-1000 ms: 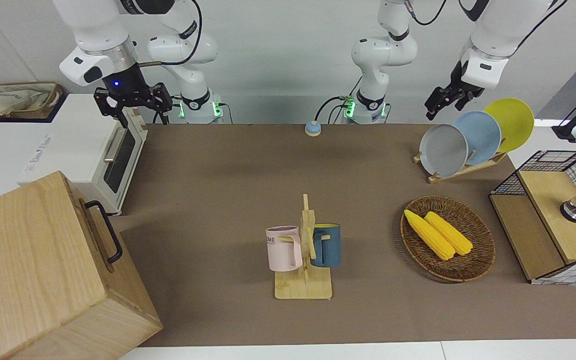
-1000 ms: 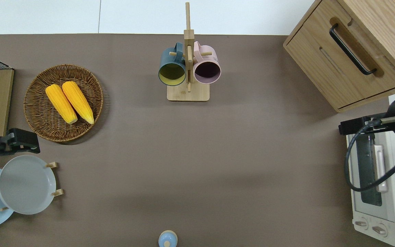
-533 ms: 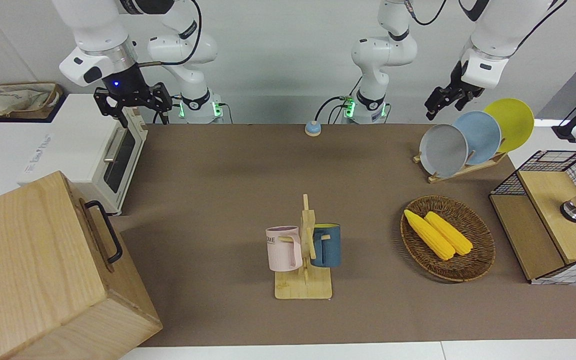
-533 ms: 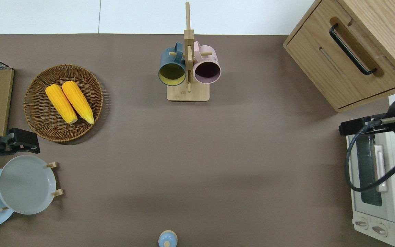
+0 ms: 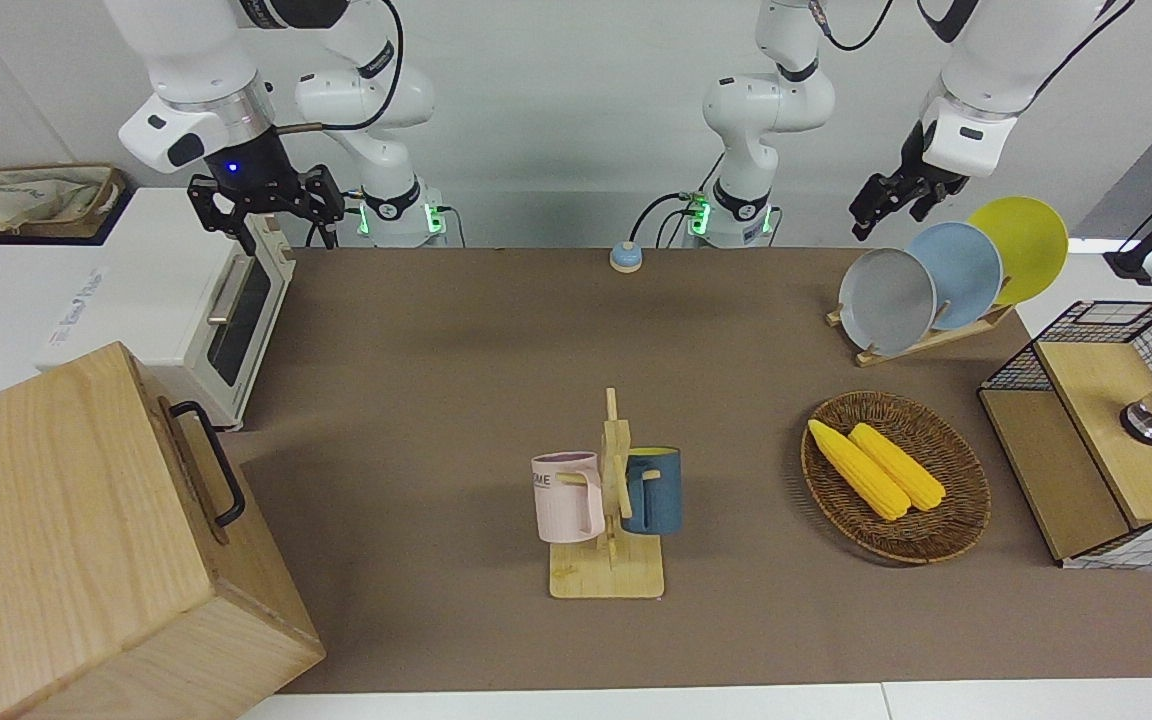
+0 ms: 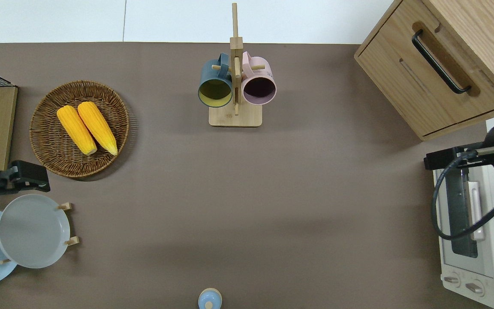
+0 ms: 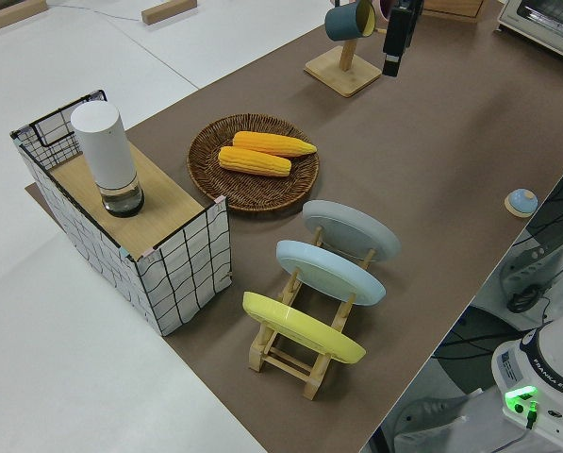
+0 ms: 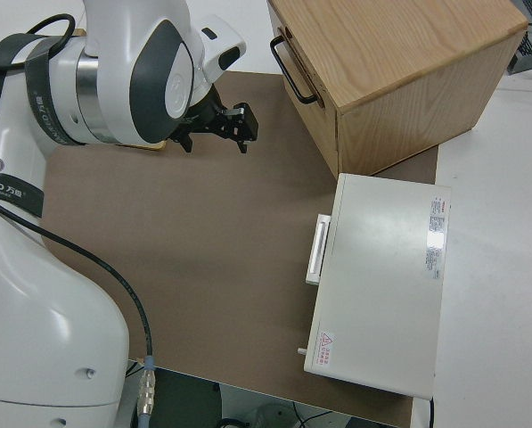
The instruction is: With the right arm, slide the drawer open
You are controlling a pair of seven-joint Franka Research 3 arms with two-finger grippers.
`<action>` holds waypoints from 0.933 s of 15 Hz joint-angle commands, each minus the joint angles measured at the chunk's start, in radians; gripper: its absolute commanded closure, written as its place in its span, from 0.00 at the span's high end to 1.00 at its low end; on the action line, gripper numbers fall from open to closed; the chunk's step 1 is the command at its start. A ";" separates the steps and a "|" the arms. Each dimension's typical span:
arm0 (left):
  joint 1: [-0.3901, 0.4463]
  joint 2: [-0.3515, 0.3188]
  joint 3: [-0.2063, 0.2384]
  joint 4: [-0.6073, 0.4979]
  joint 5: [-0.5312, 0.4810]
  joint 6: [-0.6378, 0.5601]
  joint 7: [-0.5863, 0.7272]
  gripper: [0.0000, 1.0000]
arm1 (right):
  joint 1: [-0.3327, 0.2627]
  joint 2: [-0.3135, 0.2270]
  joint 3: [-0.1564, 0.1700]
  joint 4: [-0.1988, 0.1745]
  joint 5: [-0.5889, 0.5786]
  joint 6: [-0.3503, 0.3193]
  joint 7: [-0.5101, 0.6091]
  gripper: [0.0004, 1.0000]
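Observation:
The drawer (image 6: 423, 92) sits shut in the top of the large pale-wood cabinet (image 5: 66, 530) at the right arm's end of the table. Its black bar handle (image 6: 440, 62) faces the table's middle and also shows in the front view (image 5: 214, 470) and the right side view (image 8: 292, 58). My right gripper (image 5: 271, 225), with a blue light at its wrist, hangs open and empty in the air. From overhead, the right gripper (image 6: 444, 159) is over the toaster oven's end nearest the cabinet, well short of the handle. My left arm is parked, its gripper (image 5: 891, 210) open.
A white toaster oven (image 6: 474, 227) stands beside the cabinet, nearer to the robots. Mid-table is a mug stand (image 6: 235, 116) with two mugs. Toward the left arm's end are a wicker basket (image 6: 54, 159) of corn, a plate rack (image 5: 921, 340) and a wire-mesh shelf (image 5: 1086, 460).

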 commanded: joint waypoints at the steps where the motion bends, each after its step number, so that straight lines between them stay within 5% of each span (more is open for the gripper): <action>1: -0.004 -0.008 0.006 0.000 -0.005 -0.002 0.009 0.99 | -0.008 0.009 0.007 0.016 -0.016 -0.017 -0.015 0.98; 14: -0.004 -0.008 0.006 0.000 -0.005 -0.002 0.009 0.99 | -0.011 0.017 0.042 0.012 -0.024 0.011 -0.017 0.98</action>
